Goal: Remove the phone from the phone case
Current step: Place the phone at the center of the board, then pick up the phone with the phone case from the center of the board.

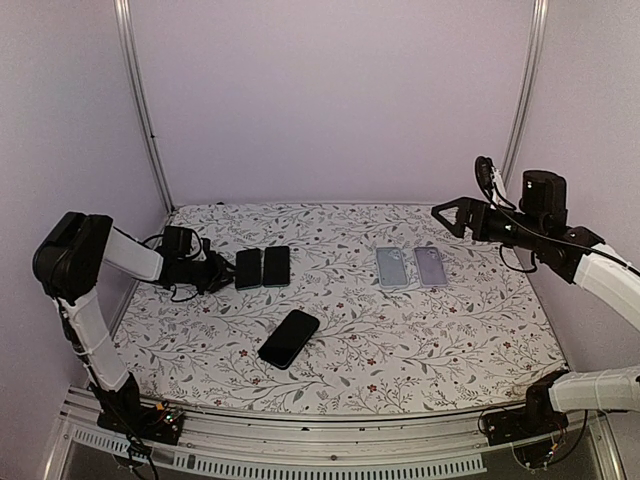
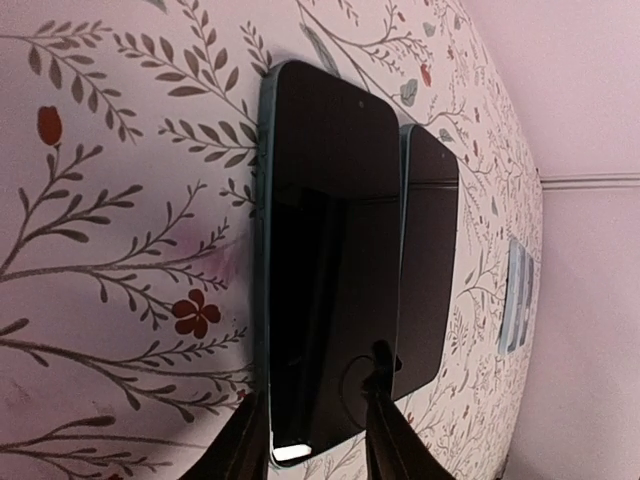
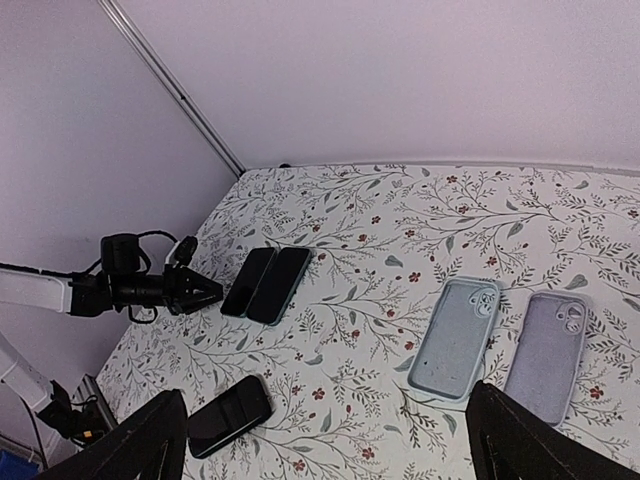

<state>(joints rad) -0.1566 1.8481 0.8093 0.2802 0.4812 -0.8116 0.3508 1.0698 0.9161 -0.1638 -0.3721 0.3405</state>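
**Left tool spread at the cased phone, right tool raised and empty**

At the far left, the left tool [image 1: 224, 272] lies low over the white table with a grey leaf-and-flower print [image 1: 420, 330], pointing at a pair of phones. Its black fingers [image 2: 245, 440] are spread apart. In the left wrist view they stand one to each side of the nearest end of the black glass-fronted phone in a teal-rimmed case [image 2: 330, 270]. Whether they touch it I cannot tell. That cased phone lies flat, screen up, in the left half of the table, toward the back.

Just beside it on the right, with their long edges almost meeting, lies a second dark phone with a teal edge [image 1: 276, 266], also screen up. Nearer the front edge and a little further right, well apart from the pair, a glossy black bare phone [image 1: 289, 338] lies flat at a slant.

Right of centre, about level with the pair, two empty cases lie side by side. One is a pale blue phone case [image 1: 392, 267] and the other a lilac phone case [image 1: 431, 266], each showing its camera cut-out.

At the far right, the right tool [image 1: 450, 215] is raised above the table near the right wall. Its fingers are wide apart and it grasps nothing.
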